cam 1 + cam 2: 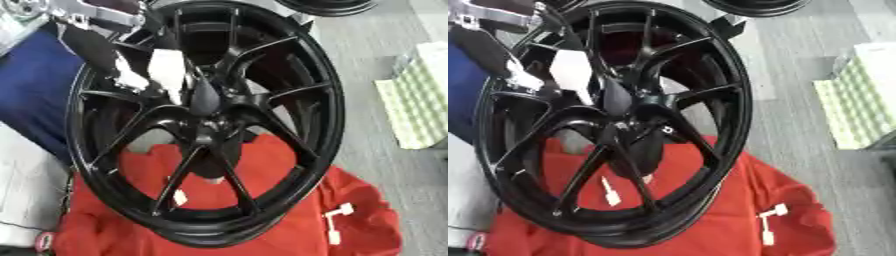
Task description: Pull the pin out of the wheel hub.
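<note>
Blue fabric (31, 85) fills the left edge of the view, with a pale cloth-like patch (22, 185) below it. From the upper left corner the robot's left arm (87, 42), black with a silver bracket near the top, reaches down and to the right over the rim of the wheel. Its left hand (166, 70) sits among the upper spokes, just above and left of the centre; the hand shows white, with a dark cone-shaped thing beside it at the hub. Whether its fingers are curled on anything cannot be told, since the spokes and blur hide them.

The black alloy wheel (324, 100) lies tilted across most of the frame, its thin spokes meeting at the wheel hub (210, 125) in the centre. The pin itself cannot be made out at the hub. Under the lower half of the wheel lies a red cloth (289, 220), which shows through the gaps between the spokes. A small white piece (610, 192) is seen through the lower spokes, resting on the red cloth. Further right, clear of the rim, a white T-shaped piece (337, 220) lies on the same cloth.

Grey floor (367, 50) spreads to the right of the wheel, and a pale green ridged foam block (420, 105) sits at the right edge. Part of another black wheel (328, 6) shows at the top.
</note>
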Tool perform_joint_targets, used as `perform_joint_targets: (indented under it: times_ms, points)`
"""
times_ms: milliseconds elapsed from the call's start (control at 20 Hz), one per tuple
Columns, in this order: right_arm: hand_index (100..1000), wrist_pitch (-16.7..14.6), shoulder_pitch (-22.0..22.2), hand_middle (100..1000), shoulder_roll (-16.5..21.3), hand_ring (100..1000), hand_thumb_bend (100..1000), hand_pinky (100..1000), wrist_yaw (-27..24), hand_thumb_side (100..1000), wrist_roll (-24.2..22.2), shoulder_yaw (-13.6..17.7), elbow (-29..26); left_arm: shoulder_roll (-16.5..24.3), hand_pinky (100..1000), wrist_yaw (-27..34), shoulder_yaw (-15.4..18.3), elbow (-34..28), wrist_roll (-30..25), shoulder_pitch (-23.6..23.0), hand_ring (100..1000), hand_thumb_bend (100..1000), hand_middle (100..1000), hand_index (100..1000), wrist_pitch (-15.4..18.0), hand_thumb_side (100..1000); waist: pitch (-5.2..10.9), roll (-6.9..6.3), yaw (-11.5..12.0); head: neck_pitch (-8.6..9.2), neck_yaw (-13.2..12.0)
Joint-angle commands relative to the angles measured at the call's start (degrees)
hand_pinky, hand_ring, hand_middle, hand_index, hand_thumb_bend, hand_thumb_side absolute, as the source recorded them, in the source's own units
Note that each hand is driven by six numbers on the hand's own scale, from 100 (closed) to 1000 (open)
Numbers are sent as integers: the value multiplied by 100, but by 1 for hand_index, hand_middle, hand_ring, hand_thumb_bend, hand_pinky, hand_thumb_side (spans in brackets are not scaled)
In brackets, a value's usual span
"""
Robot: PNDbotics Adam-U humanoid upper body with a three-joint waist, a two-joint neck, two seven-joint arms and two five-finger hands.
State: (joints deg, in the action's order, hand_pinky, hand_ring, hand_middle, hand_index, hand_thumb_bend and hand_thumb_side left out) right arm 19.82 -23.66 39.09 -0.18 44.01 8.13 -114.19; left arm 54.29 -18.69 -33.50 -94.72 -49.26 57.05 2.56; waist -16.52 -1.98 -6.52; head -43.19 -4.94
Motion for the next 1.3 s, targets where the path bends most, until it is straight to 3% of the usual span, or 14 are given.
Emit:
perform_joint_targets:
  times_ms: [50,600,1050,1300]
  points:
    - [736,763,-65,505,101,615,143,380,-34,403,795,86,-41,45,927,-56,26,34,50,110,899,411,784,903,33,686,74,13,-7,53,-23]
    - [736,754,-79,505,80,615,143,380,-46,405,795,97,-41,-19,894,-8,-1,116,185,130,797,324,640,817,2,628,42,16,-17,67,-47]
    - [736,775,-92,504,53,614,146,378,-56,405,795,100,-41,-101,890,125,-6,173,237,164,761,259,610,781,-36,647,18,7,-33,90,-64]
    - [736,772,-97,504,45,614,148,379,-45,406,795,120,-41,-117,866,149,-21,161,241,178,689,192,512,684,-67,569,3,-1,-38,74,-60]
